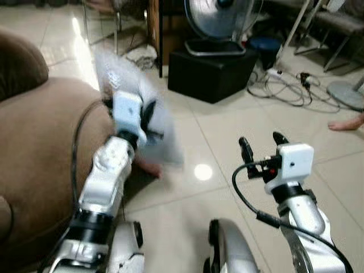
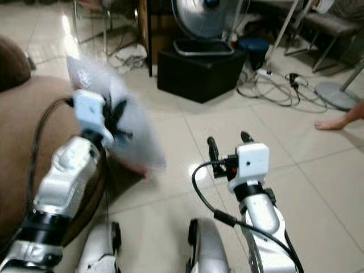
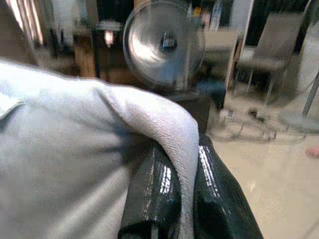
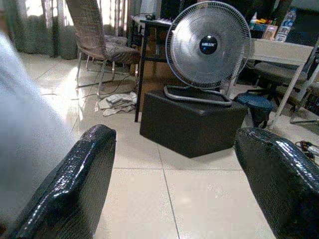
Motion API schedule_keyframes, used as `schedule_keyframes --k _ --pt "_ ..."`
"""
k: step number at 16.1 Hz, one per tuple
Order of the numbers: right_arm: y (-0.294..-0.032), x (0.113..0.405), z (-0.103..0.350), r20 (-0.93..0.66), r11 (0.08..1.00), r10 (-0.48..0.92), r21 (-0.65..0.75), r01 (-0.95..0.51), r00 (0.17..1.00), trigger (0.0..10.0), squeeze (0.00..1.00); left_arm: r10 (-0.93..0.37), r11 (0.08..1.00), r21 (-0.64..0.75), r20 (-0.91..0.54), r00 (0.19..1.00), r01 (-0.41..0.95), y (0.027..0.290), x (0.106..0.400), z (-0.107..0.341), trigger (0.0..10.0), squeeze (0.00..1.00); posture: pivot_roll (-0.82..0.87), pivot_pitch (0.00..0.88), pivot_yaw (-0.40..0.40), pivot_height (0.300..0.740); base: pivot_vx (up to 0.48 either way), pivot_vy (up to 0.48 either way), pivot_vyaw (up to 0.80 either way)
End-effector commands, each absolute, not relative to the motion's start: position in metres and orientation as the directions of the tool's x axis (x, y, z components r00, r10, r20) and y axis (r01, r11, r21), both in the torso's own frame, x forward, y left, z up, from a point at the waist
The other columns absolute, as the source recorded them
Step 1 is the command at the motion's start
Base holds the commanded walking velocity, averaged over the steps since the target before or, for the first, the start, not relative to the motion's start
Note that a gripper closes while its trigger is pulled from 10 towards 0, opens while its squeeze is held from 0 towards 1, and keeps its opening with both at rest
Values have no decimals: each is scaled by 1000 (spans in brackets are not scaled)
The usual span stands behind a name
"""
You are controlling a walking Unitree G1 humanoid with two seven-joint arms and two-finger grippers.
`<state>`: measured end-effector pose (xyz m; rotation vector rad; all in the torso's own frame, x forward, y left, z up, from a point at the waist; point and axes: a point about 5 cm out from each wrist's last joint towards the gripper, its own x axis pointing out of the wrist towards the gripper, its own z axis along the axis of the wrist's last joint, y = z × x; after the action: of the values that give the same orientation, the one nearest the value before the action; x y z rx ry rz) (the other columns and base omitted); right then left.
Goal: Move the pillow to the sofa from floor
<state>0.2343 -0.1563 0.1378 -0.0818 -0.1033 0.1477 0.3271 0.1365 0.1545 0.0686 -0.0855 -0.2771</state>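
Your left hand [image 1: 149,122] sits in the upper left of the left eye view, clamped on the pillow [image 1: 149,99]; the left wrist view shows it plainly, a fold of pale cloth [image 3: 169,134] pinched between the two black fingers [image 3: 152,194]. The pillow is off the floor [image 1: 227,148], hanging blurred in the air from that hand, just beside the brown sofa [image 1: 40,148] that takes up the left of the frame; its long axis runs from upper left down to lower right, with the low end trailing near the sofa's foot.

What the coming move turns on, as I judge it: the sofa seat lies to the left of the held pillow, so the carry goes leftward and over the sofa's edge, and the trailing low end must clear that edge; the left arm is the nearer one and already has the load. Your right hand [image 1: 263,145] stands in the lower right, fingers spread wide apart and holding nothing, well apart from the pillow; its wrist view looks between its fingers [image 4: 75,184] at a fan [image 4: 208,45] on a black box [image 4: 192,122], with the pillow as a pale blur at the left edge.

The head views give you the pillow against the sofa; the left wrist view gives the grip itself, which the head views blur. A person's bare foot [image 1: 347,122] rests on the floor at the right edge.
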Motion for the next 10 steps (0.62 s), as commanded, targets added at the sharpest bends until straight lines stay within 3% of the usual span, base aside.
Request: schedule_keyframes --k 1,8,10 --pt "-158 236 136 77 985 147 -99 -139 986 10000 0 -290 955 99 131 948 279 131 328 167 10000 0 41 0 -71 665 0 0 0" --pt "-153 236 133 61 985 156 -82 -151 986 10000 0 -251 963 117 82 964 241 138 310 144 10000 0 38 0 -84 740 0 0 0" --pt "-153 238 135 65 985 161 -79 -156 985 10000 0 -251 966 92 116 961 241 137 312 152 10000 0 44 0 -91 740 0 0 0"
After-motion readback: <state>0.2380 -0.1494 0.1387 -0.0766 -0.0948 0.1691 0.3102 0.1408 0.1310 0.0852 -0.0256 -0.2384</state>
